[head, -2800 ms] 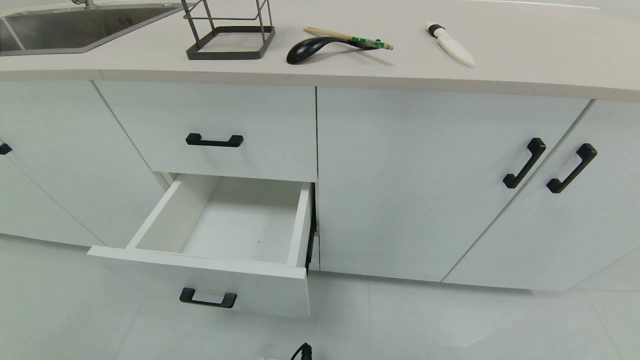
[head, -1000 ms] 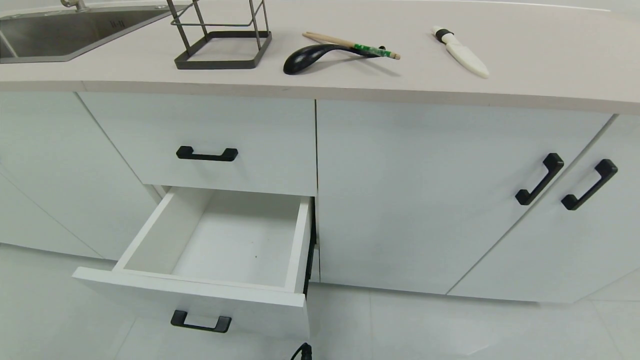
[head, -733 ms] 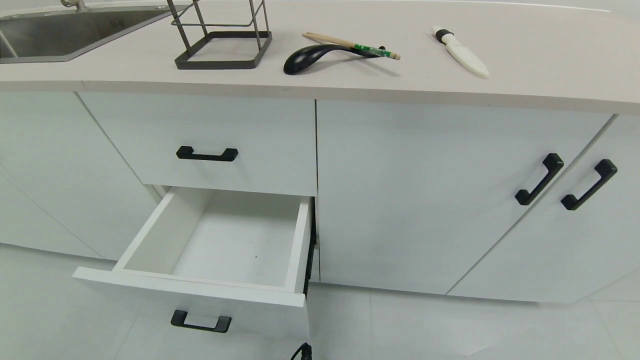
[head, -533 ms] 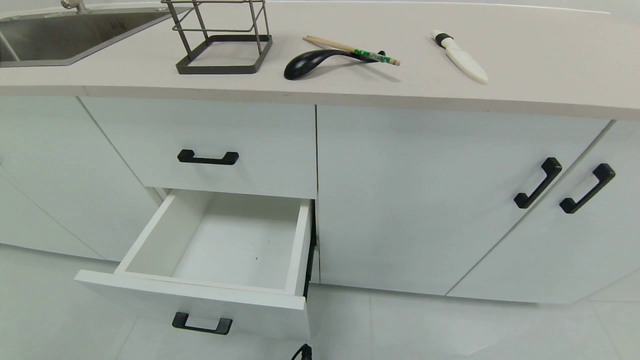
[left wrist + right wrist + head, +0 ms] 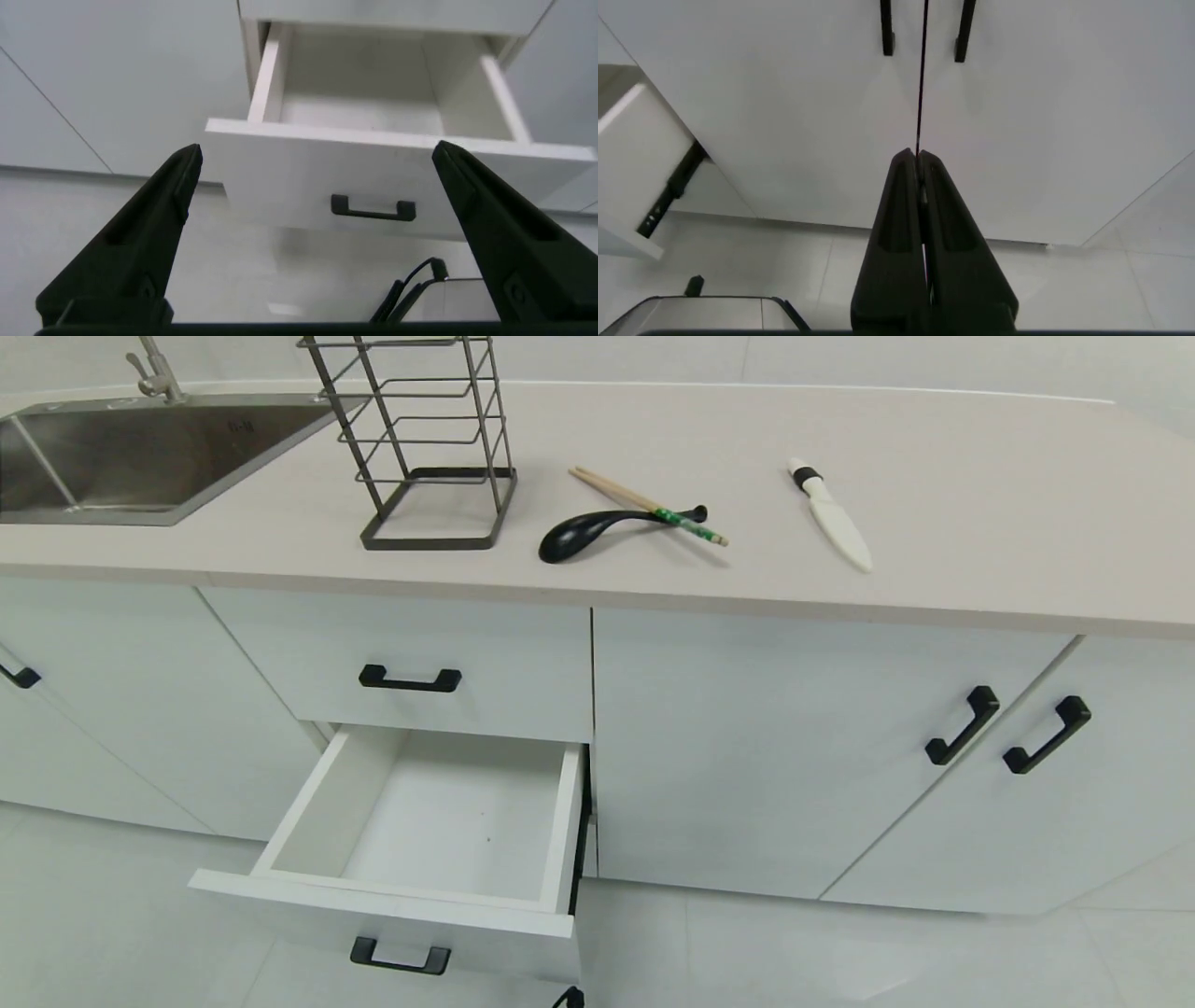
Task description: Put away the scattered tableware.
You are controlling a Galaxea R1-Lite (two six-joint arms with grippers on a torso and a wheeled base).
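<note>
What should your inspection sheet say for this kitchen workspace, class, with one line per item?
Surface: beige countertop, bearing the tableware.
Job's things: black spoon with wooden chopsticks across its handle; white knife with black collar, apart; white lower drawer, open.
Clutter: dark wire rack; steel sink.
Tools: left tool open, facing the drawer; right tool shut, facing white cabinet doors.
Cables: black cable below the drawer front.
Surroundings: black bar handles; pale tiled floor.

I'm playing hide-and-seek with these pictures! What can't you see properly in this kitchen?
Sink: head view, its left part is cut off by the picture's edge.
Rack: head view, its top is cut off by the upper edge.
Drawer: head view, the front strip of its floor hides behind its own front panel.
Spoon: head view, chopsticks cross its handle and cover a bit.
</note>
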